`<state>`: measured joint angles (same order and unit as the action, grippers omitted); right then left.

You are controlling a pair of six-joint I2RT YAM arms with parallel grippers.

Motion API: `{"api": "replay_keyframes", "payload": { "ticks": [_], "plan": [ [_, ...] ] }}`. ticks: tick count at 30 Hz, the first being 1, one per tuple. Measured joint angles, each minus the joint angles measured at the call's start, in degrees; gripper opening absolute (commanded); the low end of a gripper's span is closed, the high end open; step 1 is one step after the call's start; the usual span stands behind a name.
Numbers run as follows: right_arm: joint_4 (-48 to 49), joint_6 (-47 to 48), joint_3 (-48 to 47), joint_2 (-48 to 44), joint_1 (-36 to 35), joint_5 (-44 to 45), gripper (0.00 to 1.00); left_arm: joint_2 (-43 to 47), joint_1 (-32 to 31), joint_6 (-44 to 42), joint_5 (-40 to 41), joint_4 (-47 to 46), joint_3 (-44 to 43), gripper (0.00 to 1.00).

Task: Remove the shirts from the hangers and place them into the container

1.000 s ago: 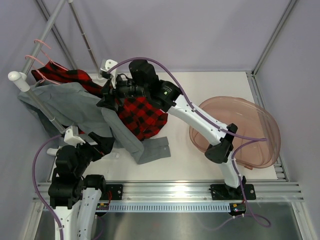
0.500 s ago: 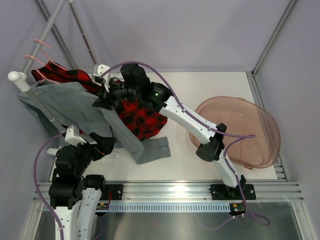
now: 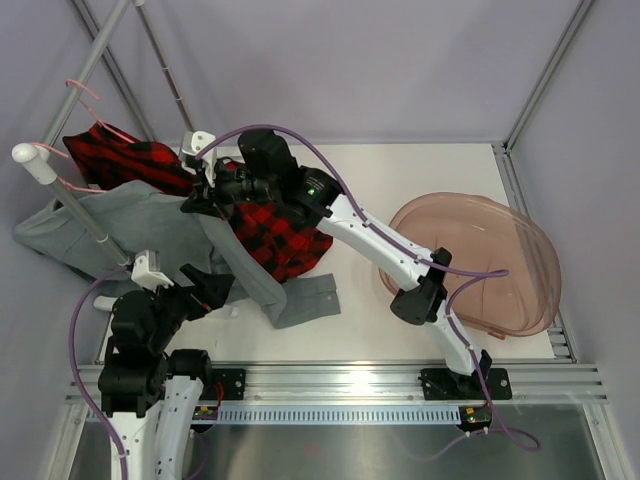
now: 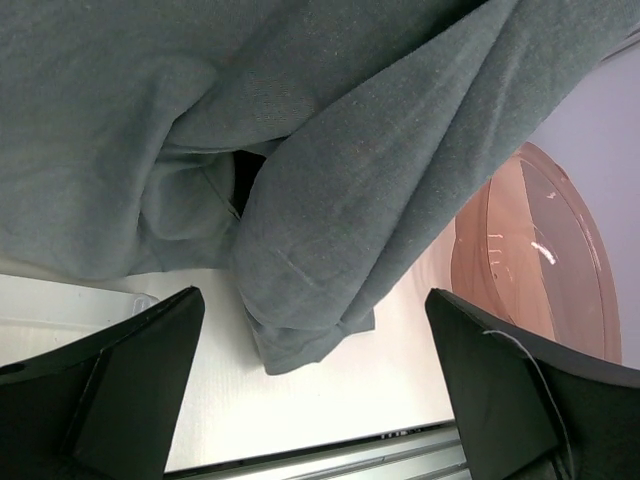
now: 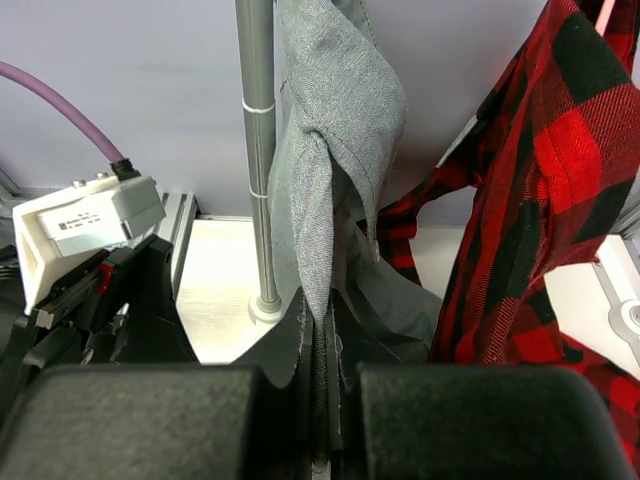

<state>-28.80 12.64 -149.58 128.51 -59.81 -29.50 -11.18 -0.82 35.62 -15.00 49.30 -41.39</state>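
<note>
The grey shirt [image 3: 120, 225] hangs from the rail, one sleeve trailing onto the table. Behind it hangs the red-and-black plaid shirt [image 3: 285, 238]. Pink wire hangers [image 3: 82, 87] hook over the rail at the upper left. My right gripper [image 3: 195, 200] is shut on a fold of the grey shirt [image 5: 335, 120], which is pinched between its jaws [image 5: 322, 320], with the plaid shirt [image 5: 560, 150] just to its right. My left gripper [image 3: 212, 290] is open below the grey shirt [image 4: 300, 150] and holds nothing. The round pinkish container [image 3: 470, 198] sits at the right.
A grey rail pole [image 3: 75, 205] slants across the left side, and its upright [image 5: 258, 150] stands just behind the pinched cloth. Frame posts [image 3: 545, 70] rise at the back corners. The container [image 4: 530, 250] also appears at the right in the left wrist view.
My right gripper has moved left and closed on the grey shirt. The grey shirt and the near end of the rail have shifted to the left. The left arm has barely moved.
</note>
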Motion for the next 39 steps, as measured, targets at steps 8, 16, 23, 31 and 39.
{"api": "replay_keyframes", "payload": {
  "ticks": [8, 16, 23, 31, 39],
  "plan": [
    [2.1, -1.8, -4.0, 3.0, 0.0, 0.6, 0.00, 0.0, 0.0, 0.9, -2.1, -1.0, 1.8, 0.99],
    [10.3, -3.5, -8.0, 8.3, 0.3, 2.8, 0.00, 0.0, 0.0, 0.9, -3.2, -1.1, 1.8, 0.99],
    [17.3, -5.6, -8.0, 8.5, 1.4, 2.9, 0.00, 1.7, 0.0, 0.9, -4.1, -1.3, 3.0, 0.99],
    [23.1, -8.5, -9.6, 9.5, 1.5, 2.3, 0.00, 2.2, 0.0, 1.7, -5.0, -1.6, 5.1, 0.99],
    [28.2, -12.3, -11.3, 13.3, 2.6, 1.2, 0.00, 2.6, 0.0, 2.5, -5.4, -2.7, 5.1, 0.99]
  ]
}}
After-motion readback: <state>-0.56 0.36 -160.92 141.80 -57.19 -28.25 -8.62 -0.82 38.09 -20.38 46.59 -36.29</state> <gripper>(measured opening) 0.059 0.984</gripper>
